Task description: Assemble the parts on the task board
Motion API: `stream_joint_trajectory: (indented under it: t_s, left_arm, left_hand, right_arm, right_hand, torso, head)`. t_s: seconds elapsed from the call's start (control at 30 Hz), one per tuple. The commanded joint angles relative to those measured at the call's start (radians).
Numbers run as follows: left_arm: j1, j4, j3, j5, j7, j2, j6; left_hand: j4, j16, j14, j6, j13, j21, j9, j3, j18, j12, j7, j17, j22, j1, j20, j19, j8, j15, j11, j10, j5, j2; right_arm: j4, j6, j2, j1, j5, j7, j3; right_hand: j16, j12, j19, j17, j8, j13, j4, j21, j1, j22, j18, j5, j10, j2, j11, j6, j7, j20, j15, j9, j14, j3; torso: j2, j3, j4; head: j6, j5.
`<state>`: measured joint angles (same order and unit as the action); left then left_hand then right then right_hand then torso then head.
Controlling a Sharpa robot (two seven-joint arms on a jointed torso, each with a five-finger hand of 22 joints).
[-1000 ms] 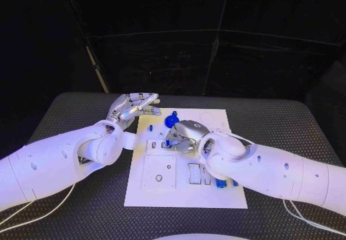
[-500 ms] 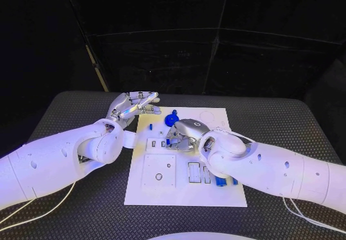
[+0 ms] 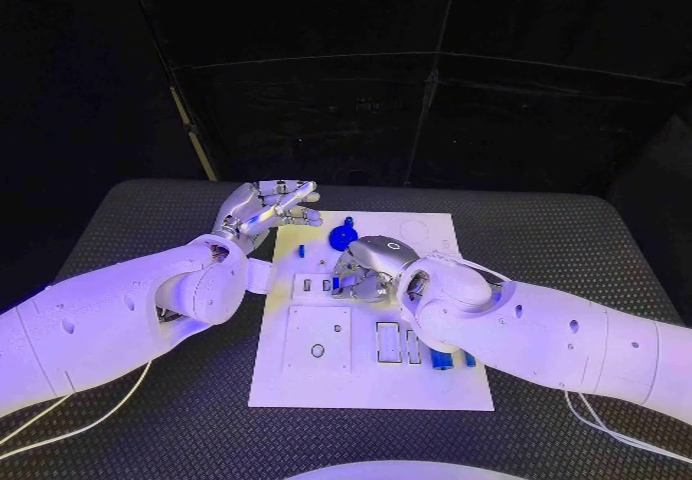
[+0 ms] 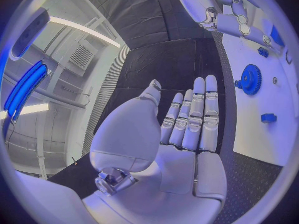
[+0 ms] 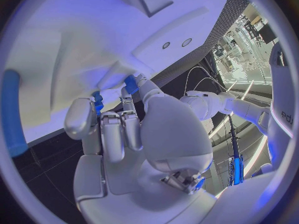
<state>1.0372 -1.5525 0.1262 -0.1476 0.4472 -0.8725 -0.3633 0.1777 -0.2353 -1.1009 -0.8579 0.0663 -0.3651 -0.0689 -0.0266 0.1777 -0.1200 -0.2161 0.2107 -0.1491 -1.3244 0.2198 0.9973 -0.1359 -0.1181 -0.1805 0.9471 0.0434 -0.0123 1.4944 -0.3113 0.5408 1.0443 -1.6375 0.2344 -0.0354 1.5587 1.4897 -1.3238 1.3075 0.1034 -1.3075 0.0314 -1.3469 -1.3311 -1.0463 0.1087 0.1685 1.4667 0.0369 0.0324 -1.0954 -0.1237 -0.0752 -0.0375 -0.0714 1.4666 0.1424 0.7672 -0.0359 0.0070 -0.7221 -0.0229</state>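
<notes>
The white task board [image 3: 325, 375] lies in the middle of the table. My right hand [image 3: 369, 266] is curled down onto the board's upper half. Its fingertips [image 5: 138, 87] close around a small blue part [image 5: 131, 83] at the board's surface, and another blue piece [image 5: 97, 99] sits beside a neighbouring finger. A blue gear [image 3: 342, 240] stands on the board just beyond that hand, also seen as the gear [image 4: 251, 78] from the left wrist. My left hand [image 3: 268, 209] hovers over the board's far left corner, with its palm [image 4: 181, 134] empty and its fingers straight.
Several blue parts [image 3: 441, 362] lie near the board's right edge beside my right forearm. Slots and rectangular recesses [image 3: 391, 345] mark the board's middle. A small blue block [image 4: 268, 118] sits near the gear. Black textured table [image 3: 159, 240] surrounds the board.
Hardly anything moved. My left hand stayed still at the far left corner; my right hand stays curled over the same spot on the board.
</notes>
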Motion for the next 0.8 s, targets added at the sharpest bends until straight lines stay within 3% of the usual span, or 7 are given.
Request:
stream_joint_trajectory:
  t_s: [0.03,0.27,0.53,0.8]
  left_arm:
    - [0.002,0.000,0.001,0.001,0.003,0.002,0.012]
    - [0.001,0.001,0.001,0.001,0.003,0.003,0.013]
    - [0.001,0.001,0.001,0.001,0.001,0.003,0.015]
    - [0.001,0.003,0.001,0.001,0.000,0.004,0.016]
  left_hand:
    - [-0.002,0.006,-0.005,-0.008,-0.001,0.005,0.001,0.007,0.003,0.004,-0.022,0.001,0.001,-0.001,0.000,0.008,0.005,-0.001,-0.001,0.008,0.004,-0.009]
    - [-0.002,0.006,-0.005,-0.008,-0.001,0.005,0.001,0.007,0.003,0.004,-0.022,0.001,0.001,-0.001,0.000,0.008,0.005,-0.001,-0.001,0.008,0.004,-0.009]
    - [-0.004,0.010,-0.006,-0.009,-0.001,0.007,0.002,0.008,0.003,0.007,-0.022,0.003,0.003,-0.003,0.001,0.009,0.007,-0.001,-0.001,0.010,0.004,-0.012]
    - [-0.004,0.010,-0.006,-0.009,-0.001,0.007,0.002,0.008,0.003,0.007,-0.022,0.003,0.003,-0.003,0.001,0.009,0.007,-0.001,-0.001,0.010,0.004,-0.012]
  right_arm:
    - [-0.003,0.033,0.000,-0.003,-0.013,0.012,0.003]
    - [-0.003,0.023,-0.001,-0.003,-0.017,0.016,0.003]
    - [-0.004,0.005,-0.004,-0.003,-0.018,0.014,0.003]
    - [-0.006,-0.010,-0.006,-0.004,-0.019,0.017,0.003]
  right_hand:
    - [0.003,-0.007,0.005,0.235,-0.007,-0.173,-0.001,0.006,0.005,0.001,-0.010,0.003,0.043,0.011,0.008,0.010,0.000,-0.001,0.007,0.003,0.098,-0.007]
    - [0.003,-0.012,0.006,0.234,-0.014,-0.168,0.000,0.008,0.009,0.004,-0.010,0.005,0.039,0.018,0.012,0.022,-0.005,-0.004,0.010,0.004,0.098,-0.007]
    - [0.001,-0.029,0.009,0.230,-0.036,-0.151,0.016,0.014,0.038,0.012,-0.009,-0.006,0.025,0.042,0.027,0.070,-0.021,-0.015,0.023,0.005,0.097,-0.028]
    - [0.001,-0.032,0.010,0.229,-0.036,-0.148,0.023,0.015,0.047,0.015,-0.008,-0.009,0.023,0.048,0.029,0.080,-0.023,-0.018,0.026,0.004,0.097,-0.038]
  torso:
    - [0.000,-0.0004,0.0017]
    - [-0.001,-0.0001,0.0006]
    - [-0.001,-0.0003,0.0012]
    - [0.000,-0.0003,0.0013]
  head:
    - [-0.001,0.001]
    - [-0.003,0.000]
    - [-0.003,0.000]
    - [-0.003,0.000]
